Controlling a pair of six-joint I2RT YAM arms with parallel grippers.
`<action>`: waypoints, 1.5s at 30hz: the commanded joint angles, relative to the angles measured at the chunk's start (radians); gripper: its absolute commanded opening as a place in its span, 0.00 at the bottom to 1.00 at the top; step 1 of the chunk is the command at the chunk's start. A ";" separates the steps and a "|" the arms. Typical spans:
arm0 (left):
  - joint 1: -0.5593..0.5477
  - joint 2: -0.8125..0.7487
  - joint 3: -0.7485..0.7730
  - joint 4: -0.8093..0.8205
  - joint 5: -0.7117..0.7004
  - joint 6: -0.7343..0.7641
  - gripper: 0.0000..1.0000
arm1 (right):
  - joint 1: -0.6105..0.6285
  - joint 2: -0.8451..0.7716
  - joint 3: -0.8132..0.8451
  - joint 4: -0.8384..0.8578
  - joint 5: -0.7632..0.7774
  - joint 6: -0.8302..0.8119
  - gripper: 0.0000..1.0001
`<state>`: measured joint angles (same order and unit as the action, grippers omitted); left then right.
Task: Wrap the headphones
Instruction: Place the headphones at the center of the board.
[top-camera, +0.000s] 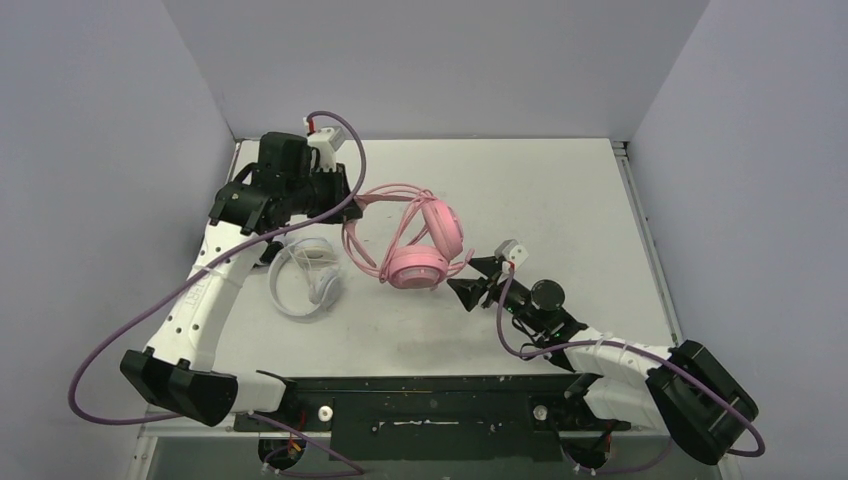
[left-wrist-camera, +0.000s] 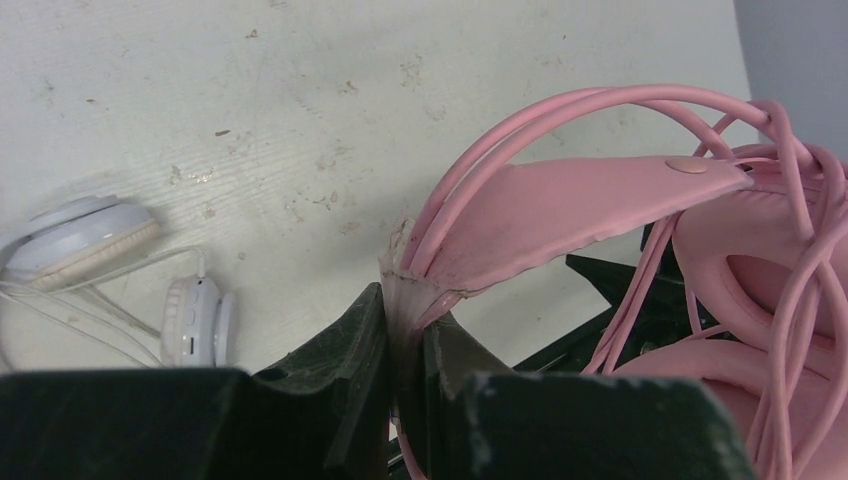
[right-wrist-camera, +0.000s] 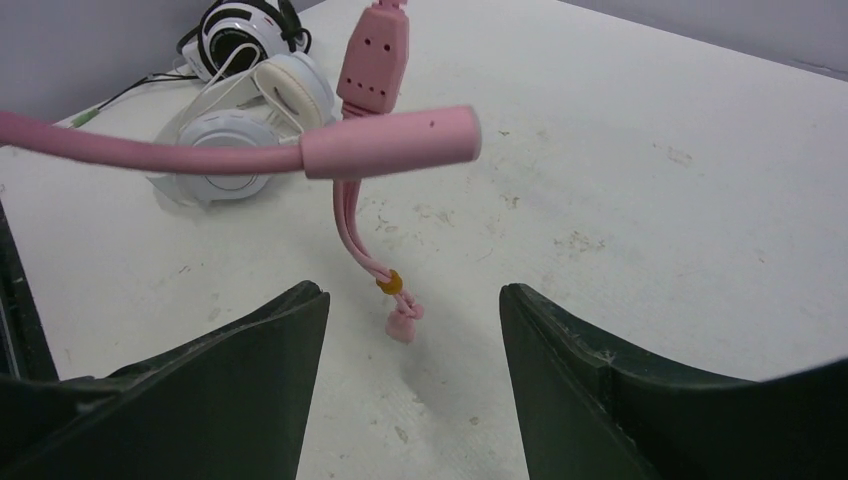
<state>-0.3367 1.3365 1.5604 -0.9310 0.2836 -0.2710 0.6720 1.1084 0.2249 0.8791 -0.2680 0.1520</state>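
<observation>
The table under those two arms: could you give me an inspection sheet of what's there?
Surface: white table, scuffed, speckled.
Job's things: pink headphones gripped at the headband; white headphones and black-and-white headphones lying on the table.
Clutter: nothing seen.
Grippers: left gripper shut on the pink headband; right gripper open, holding nothing.
Cables: pink cable looped around its headset, the end dangling; purple cables on both arms.
Surroundings: plain grey walls.
</observation>
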 joint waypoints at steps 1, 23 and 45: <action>0.007 -0.061 0.066 0.130 0.088 -0.145 0.00 | -0.019 0.025 -0.041 0.212 -0.088 0.061 0.65; 0.006 -0.126 0.037 0.269 0.121 -0.381 0.00 | -0.071 0.236 0.013 0.411 -0.062 0.114 0.72; 0.005 -0.151 0.009 0.305 0.129 -0.457 0.00 | -0.069 0.446 0.192 0.568 -0.115 0.152 0.24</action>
<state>-0.3367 1.2167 1.5406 -0.7433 0.3653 -0.6662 0.6037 1.5803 0.3828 1.3983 -0.3706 0.3000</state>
